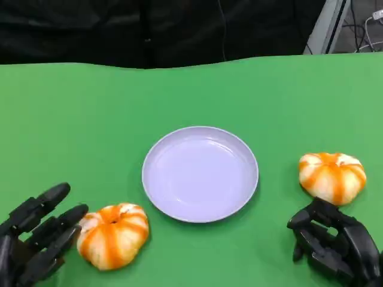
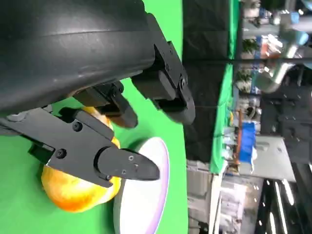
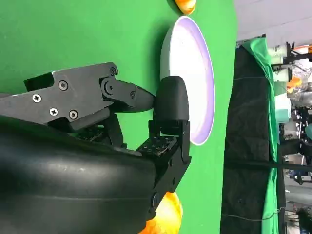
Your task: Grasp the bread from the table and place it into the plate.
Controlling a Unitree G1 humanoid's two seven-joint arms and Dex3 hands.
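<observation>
The left hand (image 1: 37, 239) hovers low over the green desk (image 1: 72, 119), fingers (image 1: 57, 226) spread apart and holding nothing, with their tips just beside a round orange-and-white striped bread (image 1: 114, 235). In the left wrist view the fingers (image 2: 122, 165) frame that same bread (image 2: 73, 190) without closing on it, and the plate's rim (image 2: 161, 195) shows just past it. This bread lies on the desk close to the plate's near-left edge, not in the plate (image 1: 200, 173).

The right hand (image 1: 335, 242) sits at the plate's near-right side, fingers curled shut, grasping nothing. A second striped bread (image 1: 332, 176) rests on the desk right of the plate, just beyond the right hand's fingertips (image 1: 305, 218); whether they touch it cannot be told. In the right wrist view the fingers (image 3: 170, 105) reach toward the plate (image 3: 195, 73), and an orange edge of bread (image 3: 168, 214) shows beside the hand's shell.

The lavender plate lies flat mid-desk, between the two breads, with nothing on it.
</observation>
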